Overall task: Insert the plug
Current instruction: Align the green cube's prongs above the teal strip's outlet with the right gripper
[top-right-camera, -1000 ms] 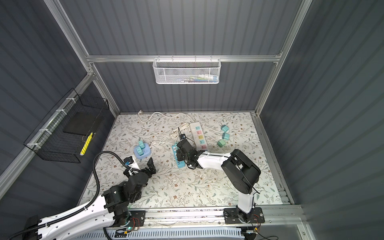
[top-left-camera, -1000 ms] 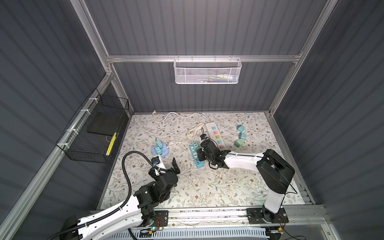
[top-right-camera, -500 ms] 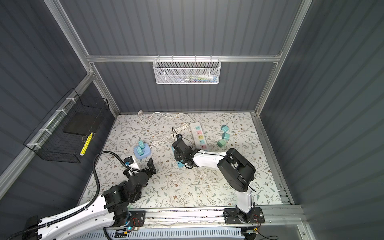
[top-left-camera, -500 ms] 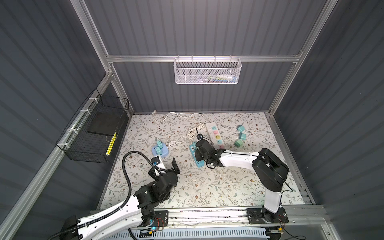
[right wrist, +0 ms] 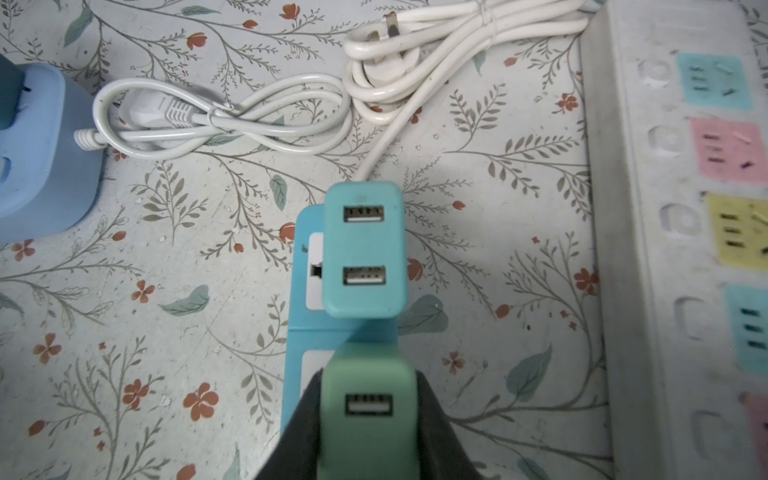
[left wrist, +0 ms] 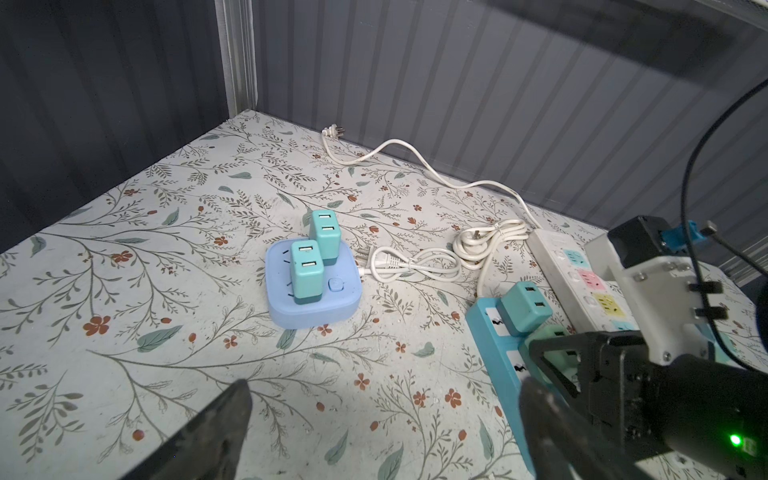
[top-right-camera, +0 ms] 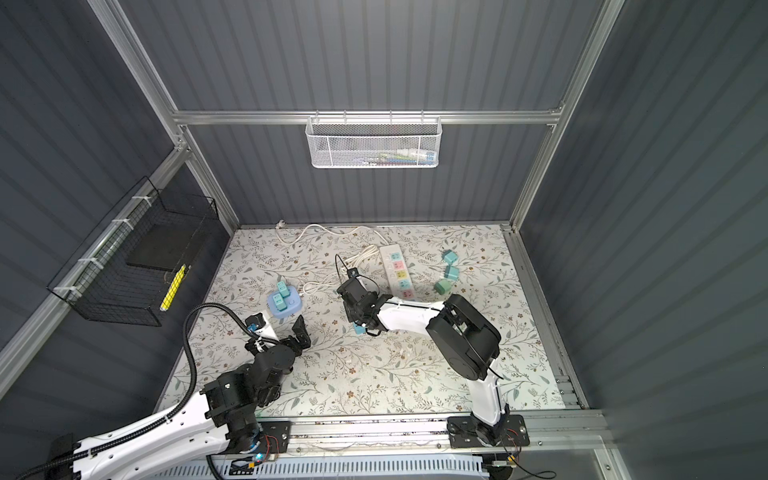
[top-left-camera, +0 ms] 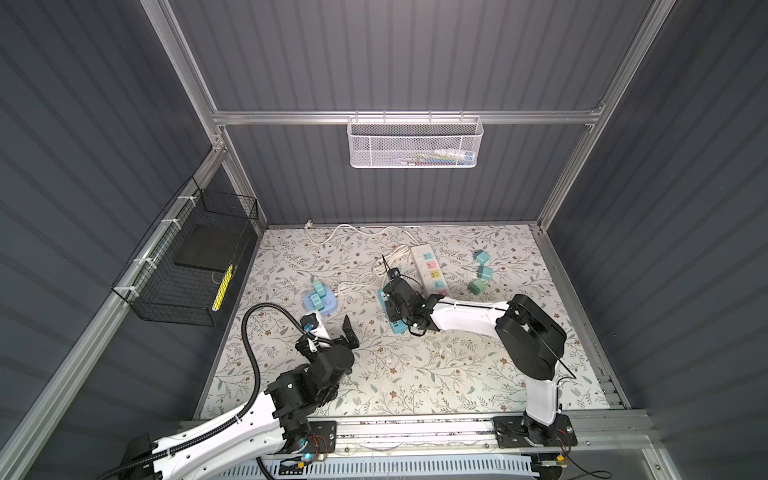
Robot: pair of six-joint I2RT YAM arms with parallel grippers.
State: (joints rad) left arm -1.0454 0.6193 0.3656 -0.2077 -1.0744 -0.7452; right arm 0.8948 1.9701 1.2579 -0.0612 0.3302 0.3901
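Right gripper pinched green USB charger plug over blue power strip, just beside teal charger plugged there; contact unclear. Left gripper spread wide, hovered above floral table.

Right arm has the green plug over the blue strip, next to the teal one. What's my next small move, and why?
Probably press the green plug straight down with the jaws shut. The right gripper holds it upright over the blue strip, in line with the teal plug that already stands in the strip. Its prongs are hidden, so I cannot confirm it is seated.
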